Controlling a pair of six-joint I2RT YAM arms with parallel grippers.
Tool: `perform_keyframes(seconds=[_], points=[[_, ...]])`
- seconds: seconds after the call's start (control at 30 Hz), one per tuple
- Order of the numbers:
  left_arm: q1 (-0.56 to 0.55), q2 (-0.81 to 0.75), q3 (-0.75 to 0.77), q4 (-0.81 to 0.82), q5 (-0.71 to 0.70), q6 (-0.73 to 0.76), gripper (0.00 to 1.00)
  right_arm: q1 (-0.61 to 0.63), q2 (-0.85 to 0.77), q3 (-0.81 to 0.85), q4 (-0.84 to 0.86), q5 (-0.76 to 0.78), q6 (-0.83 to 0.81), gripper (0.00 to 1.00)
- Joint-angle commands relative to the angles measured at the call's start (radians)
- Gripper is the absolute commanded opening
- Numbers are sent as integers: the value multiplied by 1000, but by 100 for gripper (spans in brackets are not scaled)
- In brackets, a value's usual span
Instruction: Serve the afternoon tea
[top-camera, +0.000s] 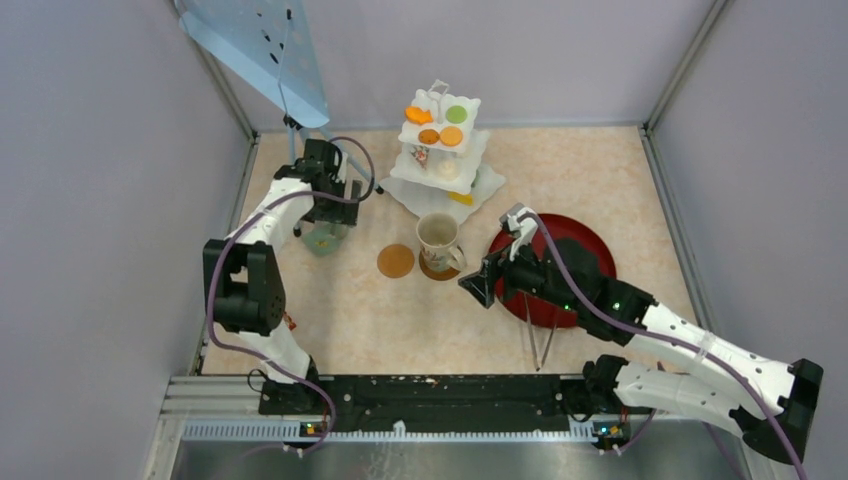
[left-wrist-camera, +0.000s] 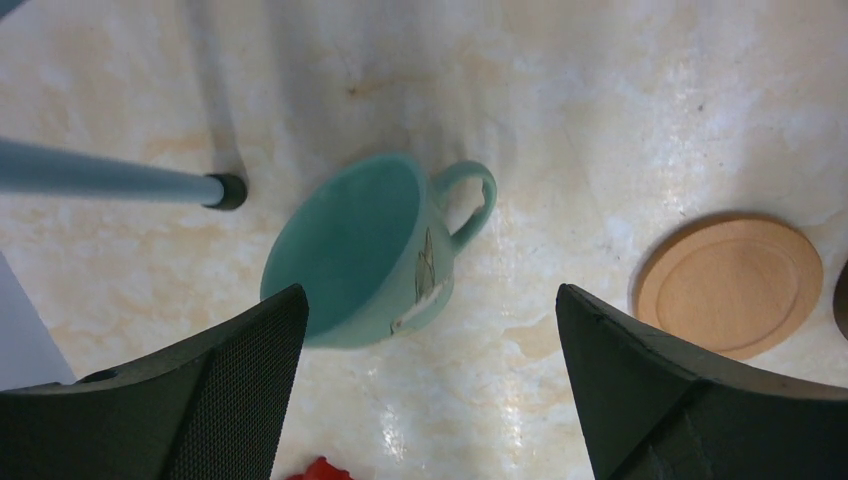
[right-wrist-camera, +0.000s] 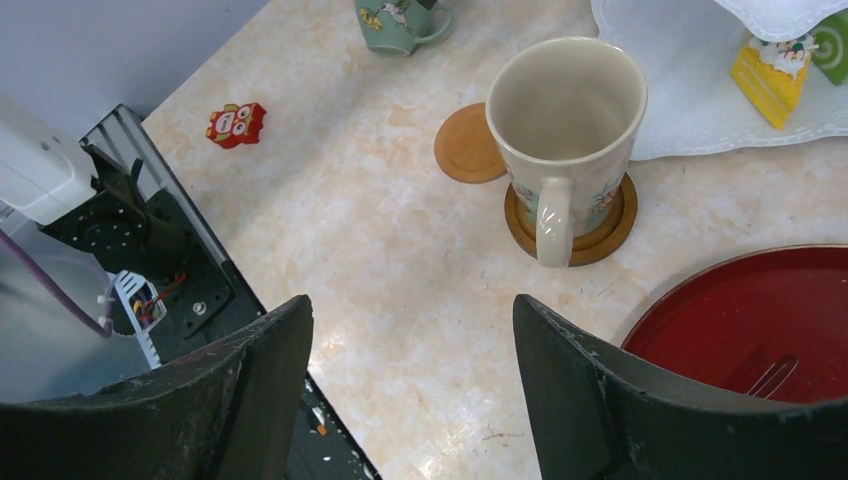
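Left gripper (left-wrist-camera: 430, 296): jaws wide apart, empty, above the teal cup (left-wrist-camera: 350, 250).
Right gripper (right-wrist-camera: 412, 306): jaws apart, empty, beside the red tray (right-wrist-camera: 780, 320).
Mug (right-wrist-camera: 565, 120): upright on a coaster (right-wrist-camera: 612, 234).
Sweets (top-camera: 452, 136): on the tiered stand (top-camera: 405, 176).

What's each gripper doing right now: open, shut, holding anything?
Left gripper: open, empty, above the teal cup.
Right gripper: open, empty, short of the cream mug.

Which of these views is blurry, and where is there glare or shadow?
Left wrist: teal cup slightly soft, glare streaks on the table beside it. Right wrist: cream mug sharp, tool fingers dark and blurred. Top external: even light, faint shadows.
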Motion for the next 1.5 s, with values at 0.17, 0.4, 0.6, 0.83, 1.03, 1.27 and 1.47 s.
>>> perform_keyframes(seconds=[0.17, 0.4, 0.6, 0.83, 1.03, 1.27, 1.47], points=[[21, 139, 134, -17, 32, 80, 98, -4, -35, -21, 1, -5, -27, 73], [21, 98, 42, -31, 24, -2, 94, -4, -30, -28, 8, -1, -26, 73], [18, 39, -56, 8, 2, -45, 86, -4, -27, -25, 12, -12, -26, 73], [-43, -45, -151, 49, -66, -111, 75, -4, -29, -21, 6, 6, -30, 73], [-143, -91, -203, 82, -145, -186, 68, -4, -41, -17, -14, 15, -17, 73], [-178, -35, -209, 99, -231, -205, 59, -4, -58, -26, -28, 15, 31, 72], [-178, 17, -183, 110, -284, -177, 55, -3, -60, -30, -28, 10, 65, 72]])
